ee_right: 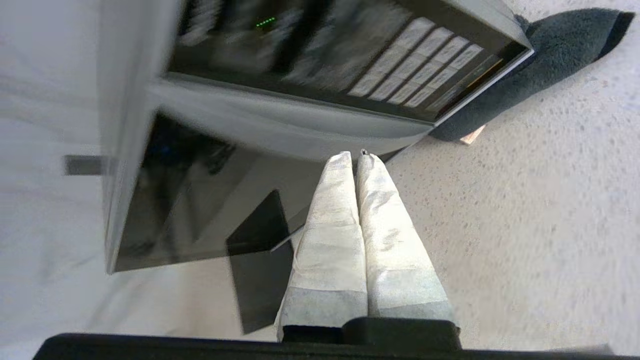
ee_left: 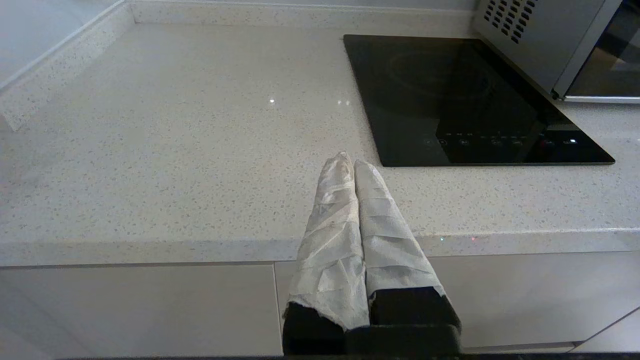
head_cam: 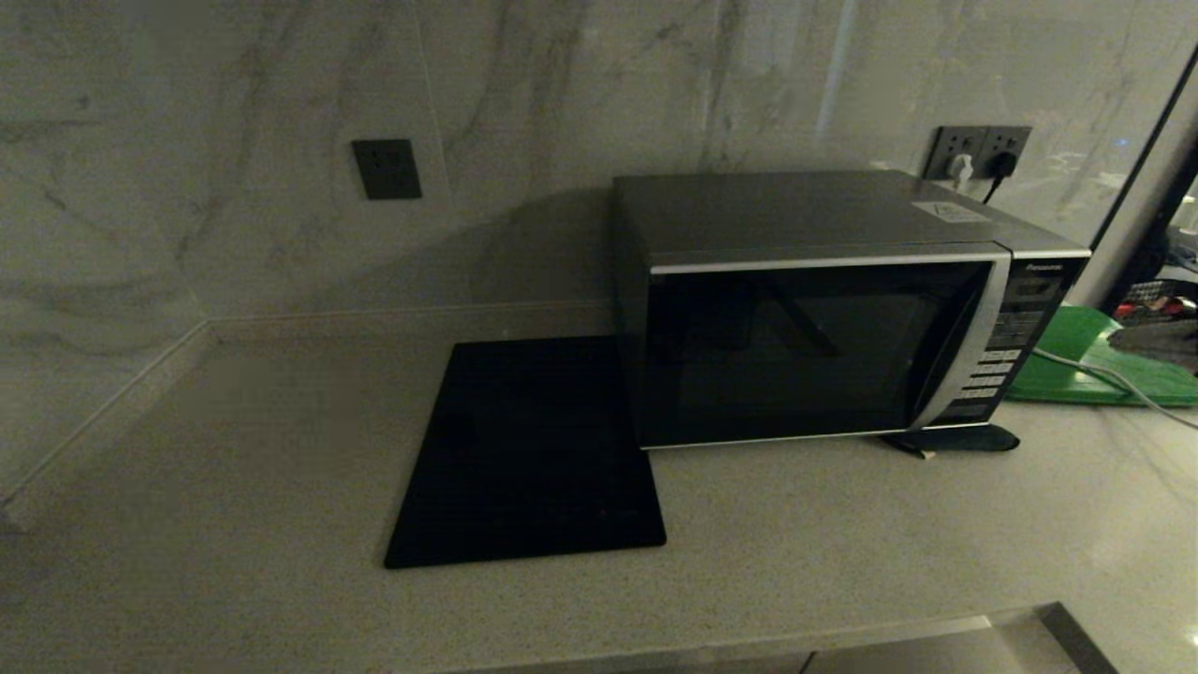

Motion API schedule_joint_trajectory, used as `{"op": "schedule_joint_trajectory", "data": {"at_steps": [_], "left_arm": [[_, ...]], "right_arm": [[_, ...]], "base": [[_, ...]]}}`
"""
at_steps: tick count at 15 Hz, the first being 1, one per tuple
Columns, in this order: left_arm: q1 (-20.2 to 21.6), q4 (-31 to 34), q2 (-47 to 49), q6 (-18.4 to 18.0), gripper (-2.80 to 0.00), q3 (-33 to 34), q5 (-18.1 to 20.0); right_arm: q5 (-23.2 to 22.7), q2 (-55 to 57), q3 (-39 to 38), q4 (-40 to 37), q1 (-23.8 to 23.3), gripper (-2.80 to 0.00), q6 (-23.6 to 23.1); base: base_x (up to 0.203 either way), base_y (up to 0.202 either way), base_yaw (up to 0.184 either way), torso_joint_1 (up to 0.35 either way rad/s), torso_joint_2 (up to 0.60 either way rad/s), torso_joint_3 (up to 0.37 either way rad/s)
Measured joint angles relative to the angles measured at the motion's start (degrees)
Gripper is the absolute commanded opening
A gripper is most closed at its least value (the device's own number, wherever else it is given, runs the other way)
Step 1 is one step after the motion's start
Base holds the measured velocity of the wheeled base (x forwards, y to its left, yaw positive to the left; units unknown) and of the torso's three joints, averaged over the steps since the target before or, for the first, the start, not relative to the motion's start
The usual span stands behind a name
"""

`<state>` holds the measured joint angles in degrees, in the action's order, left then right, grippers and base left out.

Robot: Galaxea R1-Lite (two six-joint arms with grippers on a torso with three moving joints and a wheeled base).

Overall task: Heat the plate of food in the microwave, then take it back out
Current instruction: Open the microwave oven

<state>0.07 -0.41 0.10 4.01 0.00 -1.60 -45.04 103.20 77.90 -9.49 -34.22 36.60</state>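
Observation:
The silver-grey microwave (head_cam: 824,309) stands at the back right of the counter, its dark glass door closed and its button panel (head_cam: 1006,351) on its right side. The plate of food shows in no view. Neither arm appears in the head view. My left gripper (ee_left: 350,161) is shut and empty, hanging over the counter's front edge, left of the cooktop. My right gripper (ee_right: 354,156) is shut and empty too, in front of the microwave (ee_right: 280,115), its tips well away from the door.
A flat black cooktop (head_cam: 529,454) lies on the counter left of the microwave. A green board (head_cam: 1090,360) with a grey cable over it sits to the right. A dark cloth (head_cam: 955,440) pokes out under the microwave's right front corner. Marble wall behind.

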Motion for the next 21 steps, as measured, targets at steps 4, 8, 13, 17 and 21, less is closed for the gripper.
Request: {"op": "schedule_joint_trajectory", "data": {"at_steps": [4,8,13,17,21], "left_arm": [[0.0,0.0,0.0,0.0,-2.80,0.0,0.0],[0.0,0.0,0.0,0.0,-2.80,0.0,0.0],[0.0,0.0,0.0,0.0,-2.80,0.0,0.0],[0.0,0.0,0.0,0.0,-2.80,0.0,0.0],[0.0,0.0,0.0,0.0,-2.80,0.0,0.0]], "right_arm": [[-7.1,8.0,-1.5,6.1,-2.0,-2.80,-0.6],[-8.6,13.5,-3.8,10.6,-2.0,-2.80,-6.0],[-8.4,21.1,-4.0,10.7,-1.2,-2.80,-16.7],[-8.4,25.6,-2.7,10.8,1.4,-2.80,-19.0],[-8.6,28.4,-0.9,13.8,2.6,-2.80,-19.0]], "base": [[0.000,0.000,0.000,0.000,0.00,0.000],[0.000,0.000,0.000,0.000,0.00,0.000],[0.000,0.000,0.000,0.000,0.00,0.000],[0.000,0.000,0.000,0.000,0.00,0.000],[0.000,0.000,0.000,0.000,0.00,0.000]]}}
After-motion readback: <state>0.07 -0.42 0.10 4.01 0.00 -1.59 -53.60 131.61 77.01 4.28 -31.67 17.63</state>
